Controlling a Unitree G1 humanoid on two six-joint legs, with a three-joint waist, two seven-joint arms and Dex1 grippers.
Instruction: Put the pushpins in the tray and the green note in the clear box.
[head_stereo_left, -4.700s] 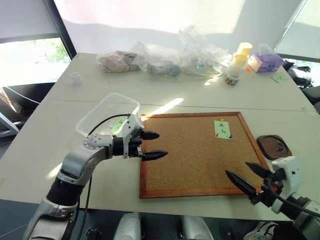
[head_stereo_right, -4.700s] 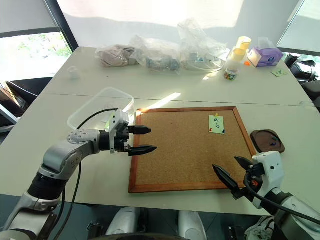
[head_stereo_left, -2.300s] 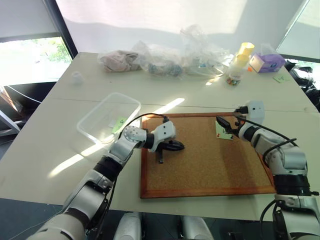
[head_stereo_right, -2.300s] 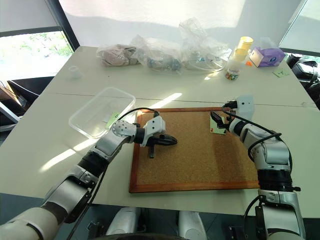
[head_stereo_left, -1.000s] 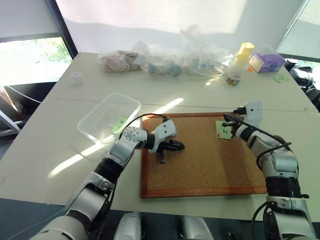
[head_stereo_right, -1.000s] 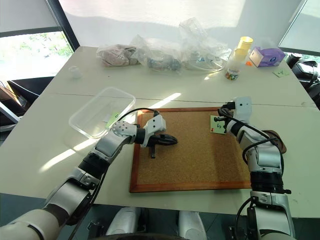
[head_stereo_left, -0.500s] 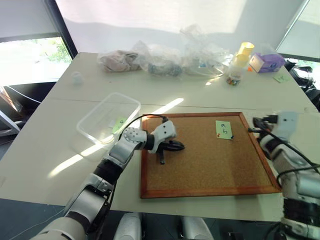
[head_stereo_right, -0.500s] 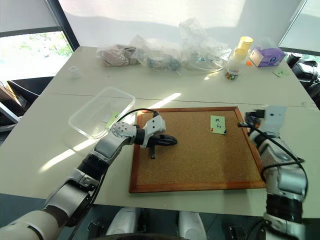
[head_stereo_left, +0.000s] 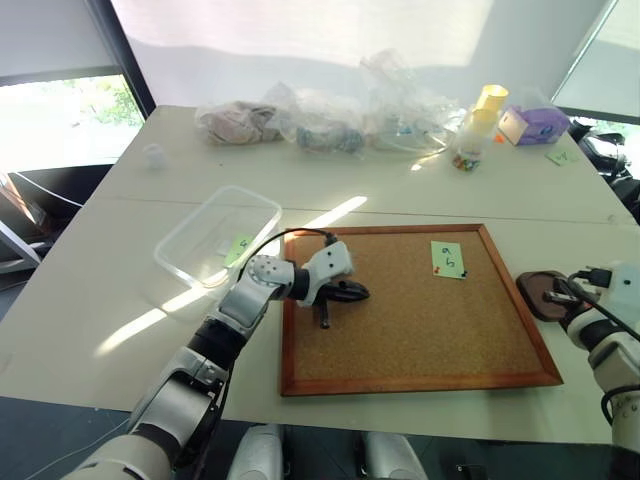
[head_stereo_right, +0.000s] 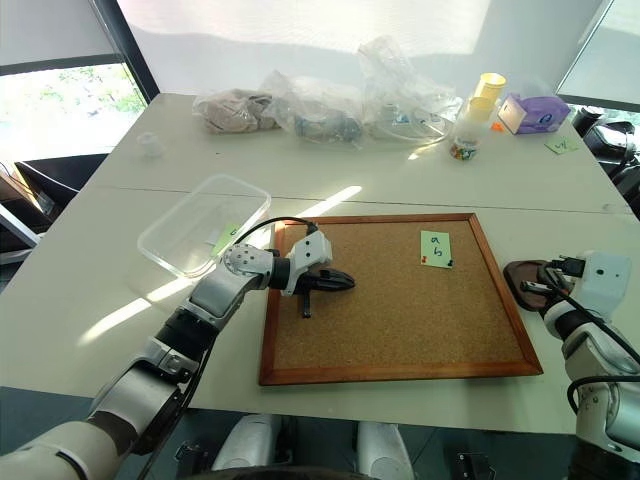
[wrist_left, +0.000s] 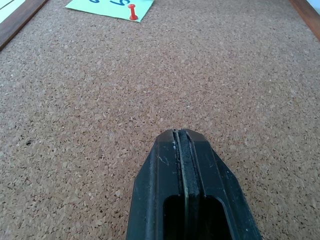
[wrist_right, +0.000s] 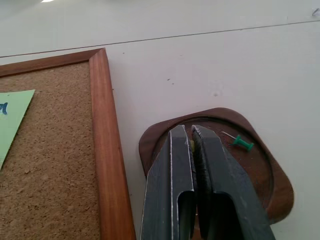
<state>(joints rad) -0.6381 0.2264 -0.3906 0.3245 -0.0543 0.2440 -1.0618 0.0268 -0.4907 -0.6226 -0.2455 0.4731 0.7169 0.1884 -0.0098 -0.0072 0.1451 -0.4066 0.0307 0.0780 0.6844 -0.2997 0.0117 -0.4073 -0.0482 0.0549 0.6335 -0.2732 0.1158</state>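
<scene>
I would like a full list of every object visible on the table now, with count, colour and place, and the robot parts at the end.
corkboard: one, wood-framed, table centre.
green notes: three, light green, one pinned on the corkboard, one in the clear box, one at the far right corner.
red pushpin: one, in the note.
tray: one, dark brown, beside the corkboard.
green pushpin: one, lying in the tray.
clear box: one, transparent, on the corkboard's other side.
plastic bags: several, clear, far side.
purple box: one, far corner.
left gripper: shut, over the cork.
right gripper: shut, over the tray.

Open cork spans the corkboard (head_stereo_left: 420, 320) between the left gripper (head_stereo_left: 352, 292) and the green note (head_stereo_left: 447, 259); bags (head_stereo_left: 330, 120) crowd the table's far edge.
</scene>
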